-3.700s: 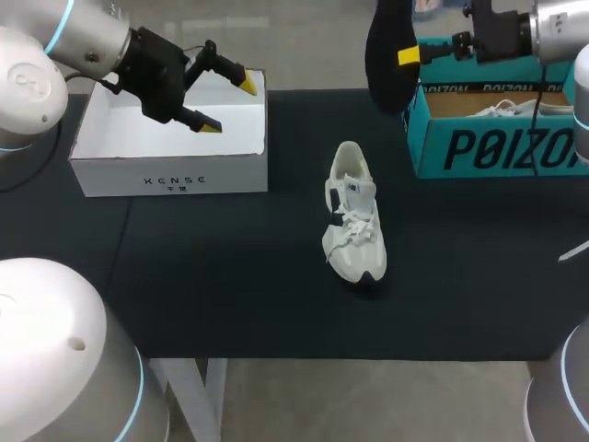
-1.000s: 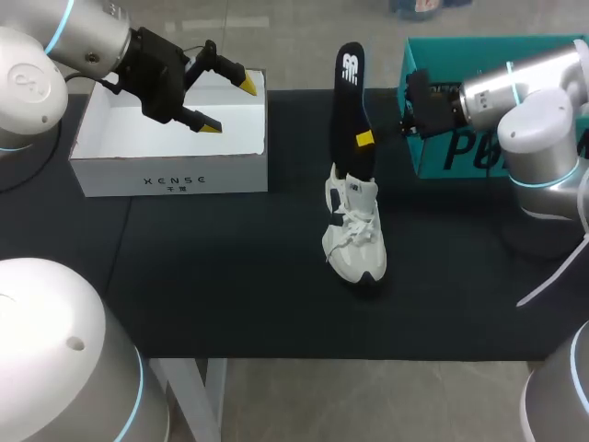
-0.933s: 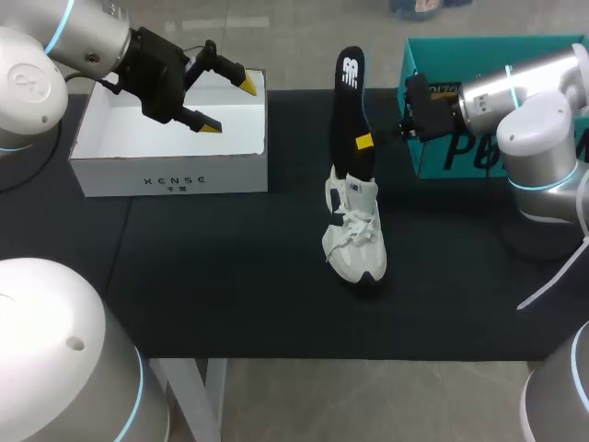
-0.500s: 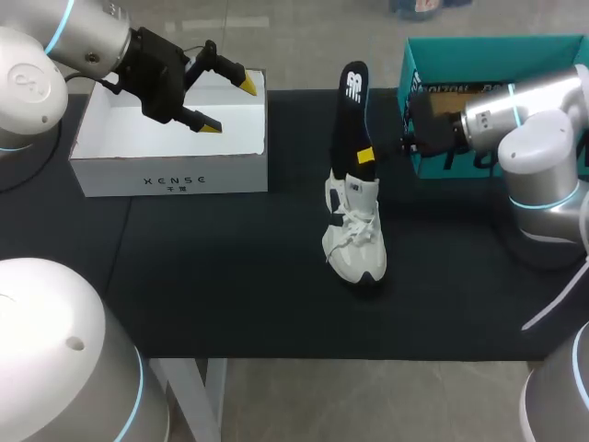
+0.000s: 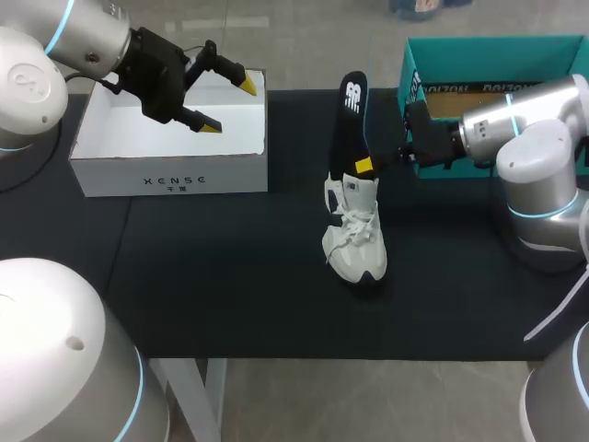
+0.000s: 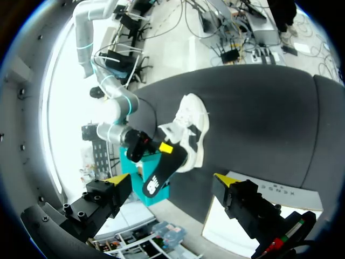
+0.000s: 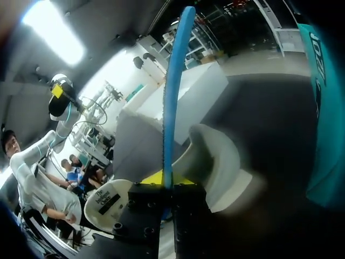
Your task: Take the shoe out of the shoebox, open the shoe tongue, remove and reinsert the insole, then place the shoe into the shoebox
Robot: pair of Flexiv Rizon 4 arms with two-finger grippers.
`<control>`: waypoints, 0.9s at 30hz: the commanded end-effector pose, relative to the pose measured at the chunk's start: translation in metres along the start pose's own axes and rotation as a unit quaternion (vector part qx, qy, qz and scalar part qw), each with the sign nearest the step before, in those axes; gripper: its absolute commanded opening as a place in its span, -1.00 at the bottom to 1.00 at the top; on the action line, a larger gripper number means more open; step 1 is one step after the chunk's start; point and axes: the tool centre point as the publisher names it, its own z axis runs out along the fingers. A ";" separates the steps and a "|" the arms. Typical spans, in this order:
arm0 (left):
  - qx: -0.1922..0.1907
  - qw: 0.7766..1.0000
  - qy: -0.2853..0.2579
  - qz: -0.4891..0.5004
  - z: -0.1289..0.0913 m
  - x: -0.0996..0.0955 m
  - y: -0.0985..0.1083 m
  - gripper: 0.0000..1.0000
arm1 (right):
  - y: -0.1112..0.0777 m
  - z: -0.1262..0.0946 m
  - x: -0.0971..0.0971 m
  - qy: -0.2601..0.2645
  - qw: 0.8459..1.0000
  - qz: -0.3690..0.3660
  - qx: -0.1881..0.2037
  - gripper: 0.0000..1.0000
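Robotics lab — 2 silver arms, left arm (image 5: 78, 32) and right arm (image 5: 534, 138), at a black table (image 5: 230, 276).

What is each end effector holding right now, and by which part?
Right end effector grips the black insole low on its visible length, just above the shoe collar. Left end effector is open, holding nothing.

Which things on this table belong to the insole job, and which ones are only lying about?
In the job:
white sneaker
black insole, lower end in the sneaker's opening
right gripper, shut on the insole
white shoebox, empty, probably the shoe's
left gripper, open above it
teal shoebox, seemingly where the insole came from

Lying about:
nothing
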 end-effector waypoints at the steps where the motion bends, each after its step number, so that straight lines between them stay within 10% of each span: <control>1: -0.001 1.000 0.002 0.000 0.000 0.000 0.000 1.00 | 0.005 -0.004 0.000 -0.004 1.000 -0.001 0.000 -0.77; 3: -0.001 1.000 0.002 0.000 0.000 0.000 0.000 1.00 | 0.010 -0.005 0.000 -0.006 1.000 -0.005 0.003 -0.46; 8: -0.001 1.000 0.002 0.000 0.000 0.000 0.000 1.00 | 0.016 -0.008 -0.003 -0.011 1.000 -0.010 0.005 -0.40; 11: -0.001 1.000 0.002 0.000 0.000 0.000 0.000 1.00 | 0.017 -0.008 -0.006 -0.013 1.000 -0.009 0.002 -0.46; 14: -0.001 1.000 0.002 0.000 0.000 0.000 0.000 1.00 | 0.019 -0.009 -0.005 -0.016 1.000 -0.009 0.005 -1.00; 27: -0.001 1.000 0.002 0.000 0.000 0.000 0.000 1.00 | -0.018 0.014 0.001 -0.011 0.998 0.008 0.058 -1.00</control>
